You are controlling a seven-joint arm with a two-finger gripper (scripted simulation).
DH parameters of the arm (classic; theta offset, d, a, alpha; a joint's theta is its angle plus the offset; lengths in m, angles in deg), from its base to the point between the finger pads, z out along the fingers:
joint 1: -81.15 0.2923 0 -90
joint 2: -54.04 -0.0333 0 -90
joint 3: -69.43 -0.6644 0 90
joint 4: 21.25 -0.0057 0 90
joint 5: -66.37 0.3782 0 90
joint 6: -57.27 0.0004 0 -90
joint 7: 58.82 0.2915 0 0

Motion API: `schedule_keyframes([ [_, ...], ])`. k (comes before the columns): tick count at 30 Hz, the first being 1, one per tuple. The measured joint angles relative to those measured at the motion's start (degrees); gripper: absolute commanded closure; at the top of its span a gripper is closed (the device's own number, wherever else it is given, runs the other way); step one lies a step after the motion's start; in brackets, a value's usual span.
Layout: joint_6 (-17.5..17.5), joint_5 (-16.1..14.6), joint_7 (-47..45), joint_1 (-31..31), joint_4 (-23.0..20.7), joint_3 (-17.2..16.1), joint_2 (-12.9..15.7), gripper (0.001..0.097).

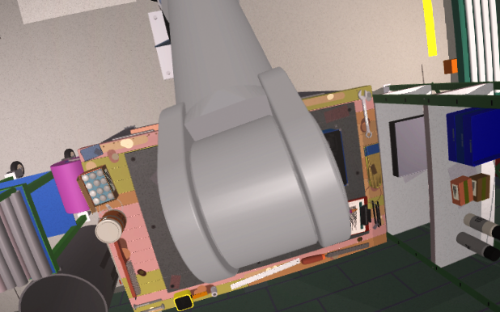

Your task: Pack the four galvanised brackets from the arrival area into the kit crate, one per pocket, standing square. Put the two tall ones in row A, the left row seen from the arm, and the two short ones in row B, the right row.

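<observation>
The arm's grey body (239,169) fills the middle of the side camera's picture and hides most of the dark work mat, the brackets and my gripper. Only the right edge of the blue-rimmed kit crate (338,155) shows past the arm, on the mat's right part. No bracket is visible anywhere. The gripper itself is out of sight behind the arm.
The bench's near edge carries a yellow-framed square (183,302), an orange-handled screwdriver (314,258) and a white strip. A spanner (365,113) lies along the right border. A magenta cylinder (69,185), a tray of round parts (98,186) and a jar (110,228) crowd the left side.
</observation>
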Motion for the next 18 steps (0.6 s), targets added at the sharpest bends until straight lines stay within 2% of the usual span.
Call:
schedule_keyframes([
  [3,-0.5,-1.9,1.8,-0.9,-0.1,-1.5,0.2,0.0381],
  [7,-2.4,-7.4,7.1,-3.8,-0.3,-6.5,1.0,0.0381],
  [10,-5.0,-13.2,12.8,-7.1,-0.5,-12.4,2.1,0.0381],
  [14,-10.0,-21.0,21.0,-12.2,-0.9,-21.9,4.5,0.0381],
  [18,-15.7,-26.9,28.1,-16.5,-1.2,-30.7,7.4,0.0381],
])
